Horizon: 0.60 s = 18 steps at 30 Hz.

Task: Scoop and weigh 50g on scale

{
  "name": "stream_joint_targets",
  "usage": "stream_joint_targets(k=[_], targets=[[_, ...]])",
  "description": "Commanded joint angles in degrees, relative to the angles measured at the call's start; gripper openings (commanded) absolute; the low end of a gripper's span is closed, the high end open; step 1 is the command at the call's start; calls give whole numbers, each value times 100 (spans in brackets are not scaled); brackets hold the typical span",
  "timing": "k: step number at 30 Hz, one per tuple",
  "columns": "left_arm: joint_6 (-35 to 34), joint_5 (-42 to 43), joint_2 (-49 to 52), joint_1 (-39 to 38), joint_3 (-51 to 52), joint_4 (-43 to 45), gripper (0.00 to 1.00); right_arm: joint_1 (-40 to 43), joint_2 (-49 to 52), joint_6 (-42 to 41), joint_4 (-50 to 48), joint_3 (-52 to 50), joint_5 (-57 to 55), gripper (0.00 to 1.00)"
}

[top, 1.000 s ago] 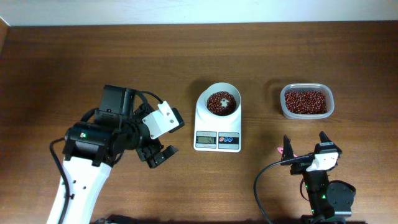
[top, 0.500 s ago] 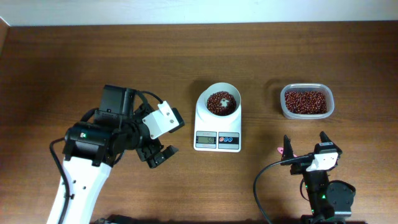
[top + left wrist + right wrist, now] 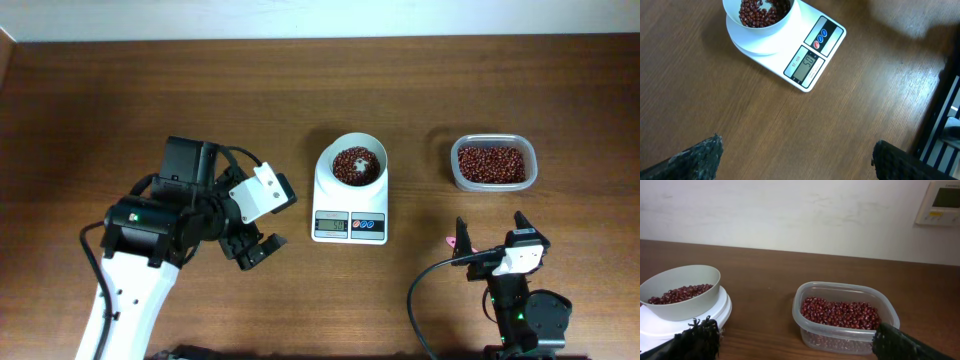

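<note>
Scale (image 3: pixel 350 205) check from my remote seat: it's parked on the table (image 3: pixel 300 90) ahead of the left gripper (image 3: pixel 255 250), well apart from it. The round white bowl (image 3: pixel 378 150) sits on top, with a heap of dark red beans (image 3: pixel 355 166) inside. On the left wrist cam the grey display (image 3: pixel 805 62) shows dark digits that look like 50 to me, but they're too small to swear by. I can't find any brand name on the body, only red and blue buttons (image 3: pixel 821 37) next to the display. The left gripper's fingers are spread wide over bare wood with nothing between them. The right gripper (image 3: pixel 490 228) is spread wide as well and empty. From its cam, a clear plastic tub (image 3: pixel 845 310) with more of the same beans is straight ahead, framed between the fingers. The scale and bowl are ahead too, off toward the left finger. A white wall panel (image 3: pixel 942 202) sits far beyond the tub, and whatever is written on it is too blurry to read.
</note>
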State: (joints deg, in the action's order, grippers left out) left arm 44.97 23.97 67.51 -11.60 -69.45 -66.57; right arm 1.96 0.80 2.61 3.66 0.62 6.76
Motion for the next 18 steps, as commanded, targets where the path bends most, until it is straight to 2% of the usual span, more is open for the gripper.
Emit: stream_joint_targets(k=[1,12,18], targets=[[-48,24,2,26,4,7,99,33,-61,17,22,-28,72,99],[-48,22,2,26,4,7,99,33,-61,15,22,-28,72,99],[-50,-125,2,24,4,-321,99,33,-61,17,22,-28,72,99]])
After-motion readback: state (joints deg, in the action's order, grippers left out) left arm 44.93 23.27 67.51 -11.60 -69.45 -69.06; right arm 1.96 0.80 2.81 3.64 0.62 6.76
